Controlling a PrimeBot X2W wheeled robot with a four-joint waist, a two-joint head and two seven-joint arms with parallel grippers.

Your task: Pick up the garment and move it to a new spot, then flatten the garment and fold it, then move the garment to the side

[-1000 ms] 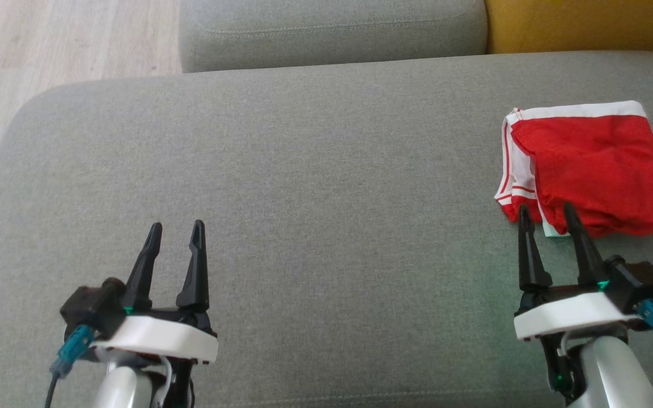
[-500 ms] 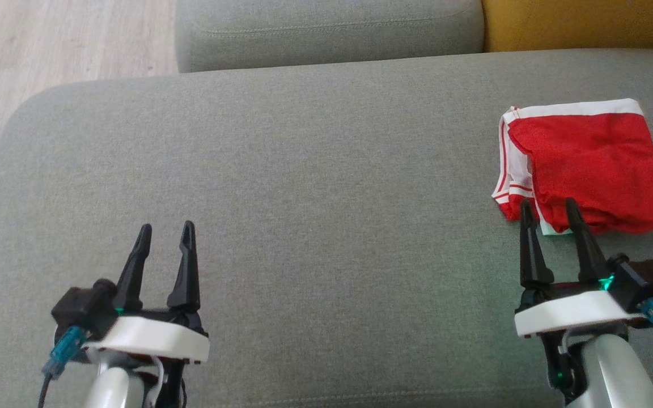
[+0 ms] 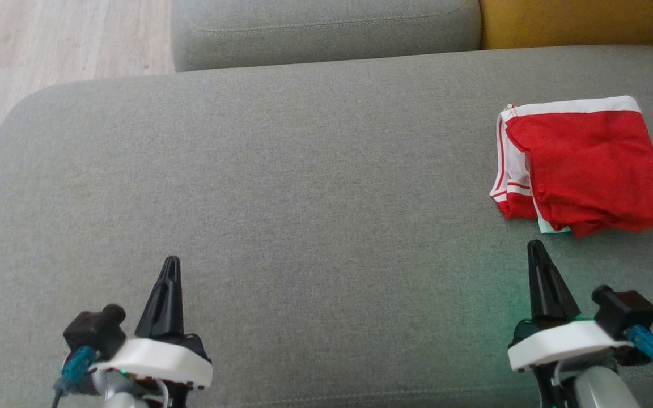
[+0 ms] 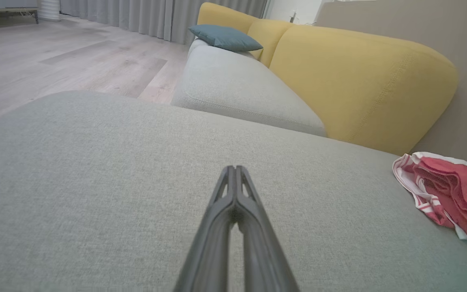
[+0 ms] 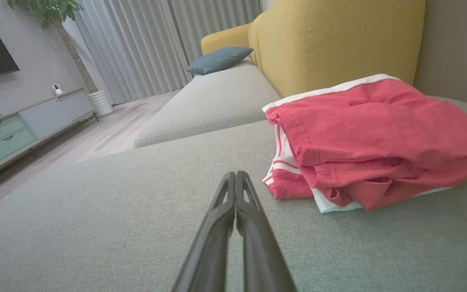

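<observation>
At about 7 o'clock in the head view, the left gripper (image 3: 170, 265) has just closed: half a second ago its two fingers stood apart, and now they meet in a single point, low in the frame. The left wrist view confirms it, with the fingers pressed together at the tips and nothing between them, hovering over the bare grey sofa seat (image 3: 304, 170).

At about 5 o'clock, the right gripper (image 3: 535, 248) has done the same. A moment ago its spread fingers overlapped the near hem of the cloth; now they are drawn back and shut on nothing, with a strip of bare cushion between tip and fabric.

The red garment (image 3: 587, 164), with its white-striped trim, lies folded in a compact stack at about 3 o'clock, near the seat's right edge and at roughly 12 to 1 o'clock from the right gripper.

With the cloth folded, set aside and released by both arms, the task looks finished or very nearly so.
</observation>
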